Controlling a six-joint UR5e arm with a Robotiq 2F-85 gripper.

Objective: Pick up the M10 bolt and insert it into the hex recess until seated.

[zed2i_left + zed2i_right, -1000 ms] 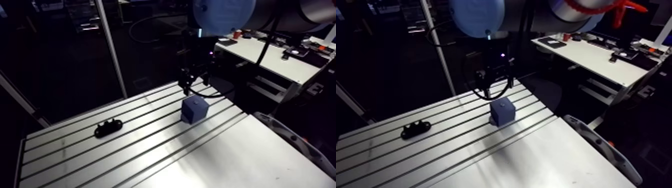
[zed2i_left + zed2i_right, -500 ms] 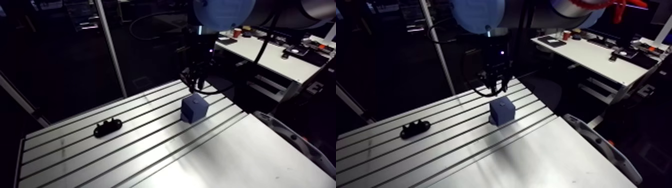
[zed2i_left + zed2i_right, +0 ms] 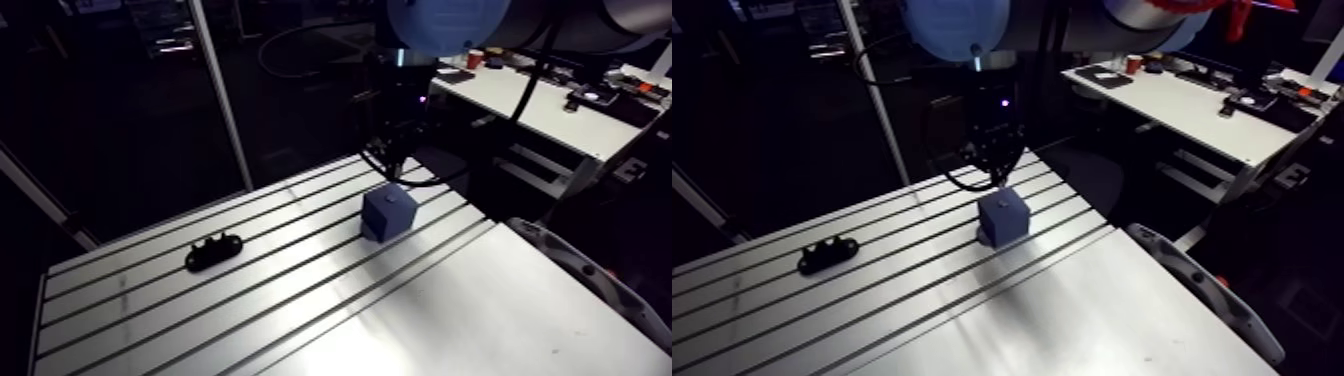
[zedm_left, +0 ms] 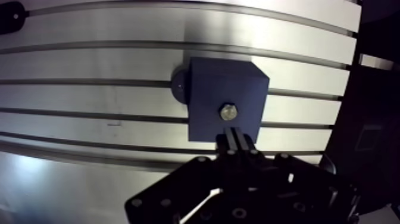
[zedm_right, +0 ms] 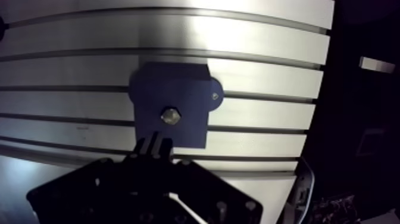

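The bolt (image 4: 228, 111) sits in the top face of the block (image 4: 208, 95). Only its small, dull silver hex head shows, set into the dark blue surface a little off centre. How deep it has gone I cannot tell. The gripper (image 4: 236, 132) hangs right over the block with its two fingers pressed together and nothing between them, their tips just beside the bolt head. A round tab sticks out at the foot of the block. The block stands on the right part of the table (image 4: 89, 65), toward its far edge. The table is aluminium with dark slots running lengthwise and a bright sheen. Well to the left lies a black part (image 3: 212, 251)
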